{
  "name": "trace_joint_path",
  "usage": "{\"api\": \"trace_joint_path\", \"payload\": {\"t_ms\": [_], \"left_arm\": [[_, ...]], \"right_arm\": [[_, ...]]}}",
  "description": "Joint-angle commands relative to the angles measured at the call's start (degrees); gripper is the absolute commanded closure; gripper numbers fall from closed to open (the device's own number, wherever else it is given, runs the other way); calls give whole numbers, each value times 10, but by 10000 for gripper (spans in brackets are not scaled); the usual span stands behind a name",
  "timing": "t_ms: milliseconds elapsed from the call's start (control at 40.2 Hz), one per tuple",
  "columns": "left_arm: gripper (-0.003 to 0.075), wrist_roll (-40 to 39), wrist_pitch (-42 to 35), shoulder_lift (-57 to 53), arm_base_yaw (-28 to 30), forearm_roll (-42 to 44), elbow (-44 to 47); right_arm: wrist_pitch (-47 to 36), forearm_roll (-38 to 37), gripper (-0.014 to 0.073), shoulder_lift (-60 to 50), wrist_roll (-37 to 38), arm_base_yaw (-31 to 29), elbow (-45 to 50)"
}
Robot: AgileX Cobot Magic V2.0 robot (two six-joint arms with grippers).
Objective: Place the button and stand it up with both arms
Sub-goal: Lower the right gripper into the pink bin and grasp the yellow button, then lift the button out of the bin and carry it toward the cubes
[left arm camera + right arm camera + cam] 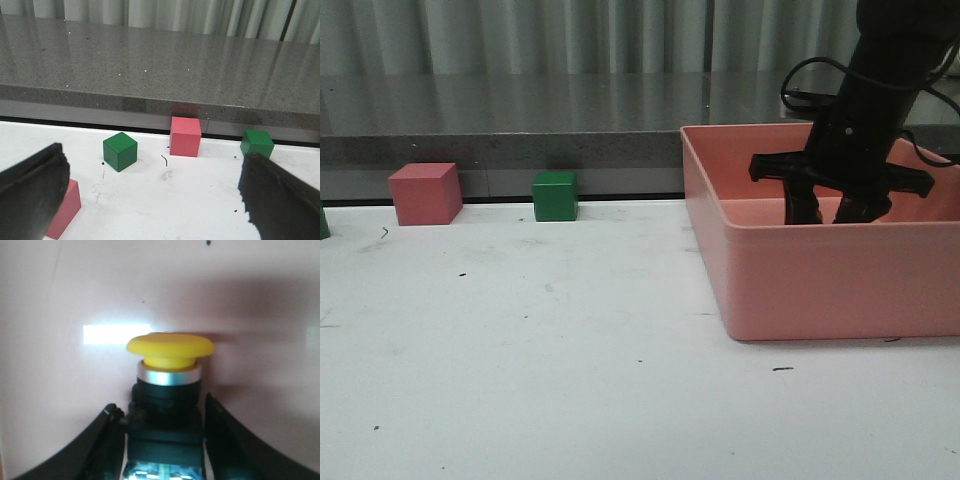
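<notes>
Right wrist view shows the button [167, 390] between the right gripper's [165, 440] fingers [107, 440], jaws closed against its black body, yellow cap pointing away. Front view puts that gripper [825, 212] down inside the pink bin [820, 275]. Left gripper [150, 200] is spread wide, holding nothing, over the table [165, 195] near green and pink cubes.

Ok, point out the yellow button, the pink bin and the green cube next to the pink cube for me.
button [170, 347], right wrist view, on the yellow cap.
pink bin [820, 275], front view, on its near outer wall.
green cube [555, 196], front view, on its front face.
</notes>
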Motion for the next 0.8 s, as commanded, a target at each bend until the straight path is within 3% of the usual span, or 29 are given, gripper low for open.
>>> {"api": "trace_joint_path", "payload": {"t_ms": [0,224,448,622,771], "left_arm": [[60,-4,-49,5,1,-3,-21],[60,-4,-49,5,1,-3,-21],[60,-4,-49,5,1,-3,-21],[60,-4,-49,5,1,-3,-21],[60,-4,-49,5,1,-3,-21]], "right_arm": [[3,-2,343,-48,0,-3,-29],[33,-2,343,-91,0,-1,-63],[12,1,343,-167,0,28,-68],[-8,58,343,-199,-4,92,-69],[-18,130,343,-182,-41,181,-76]]}}
